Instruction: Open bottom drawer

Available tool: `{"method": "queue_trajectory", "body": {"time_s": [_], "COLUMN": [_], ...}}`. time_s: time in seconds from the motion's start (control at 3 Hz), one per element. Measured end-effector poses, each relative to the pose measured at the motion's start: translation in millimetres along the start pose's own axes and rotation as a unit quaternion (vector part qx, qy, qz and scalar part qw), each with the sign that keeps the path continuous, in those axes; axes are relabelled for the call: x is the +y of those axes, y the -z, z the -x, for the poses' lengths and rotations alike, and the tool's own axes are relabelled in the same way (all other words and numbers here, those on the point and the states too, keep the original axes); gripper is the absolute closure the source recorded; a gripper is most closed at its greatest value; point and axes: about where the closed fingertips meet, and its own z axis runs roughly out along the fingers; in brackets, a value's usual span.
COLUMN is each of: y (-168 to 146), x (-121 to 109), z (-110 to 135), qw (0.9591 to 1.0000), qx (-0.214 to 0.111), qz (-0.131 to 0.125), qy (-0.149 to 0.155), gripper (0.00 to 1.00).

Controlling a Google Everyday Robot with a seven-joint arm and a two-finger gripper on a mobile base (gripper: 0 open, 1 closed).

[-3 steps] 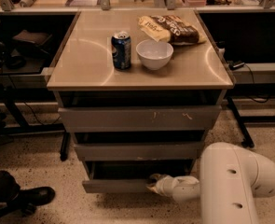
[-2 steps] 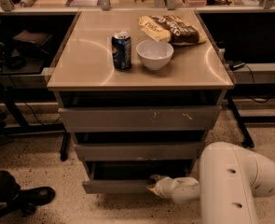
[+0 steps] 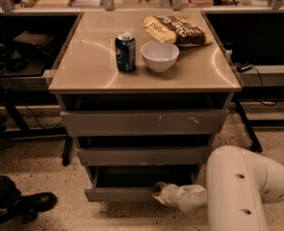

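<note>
- We judge the pull is under way: the bottom drawer [image 3: 122, 193] stands partly out, and our gripper [image 3: 159, 190] is at its front's right edge.
- We cannot tell how the jaws stand.
- The next move calls for a straight outward pull.

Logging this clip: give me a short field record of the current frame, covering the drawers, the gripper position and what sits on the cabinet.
bottom drawer: pulled partway out, dark interior showing
middle drawer: grey front, dark gap above it
top drawer: widest front, pale scratches
gripper: low, at the right part of the bottom drawer's front edge
arm: white, entering from lower right
cabinet top: blue can upright, white bowl to its right, chip bag behind the bowl
</note>
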Motion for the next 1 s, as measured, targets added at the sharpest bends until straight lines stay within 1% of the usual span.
{"method": "queue_trajectory", "body": {"time_s": [0.67, 1.0], "y": [10.5, 14.3], "x": [6.0, 5.5], "z": [-15.8, -11.7], "qw": [0.9998, 0.9998], "qx": [0.016, 0.016], "qz": [0.0, 0.0], "qy": [-0.009, -0.009], "gripper": [1.0, 1.0]}}
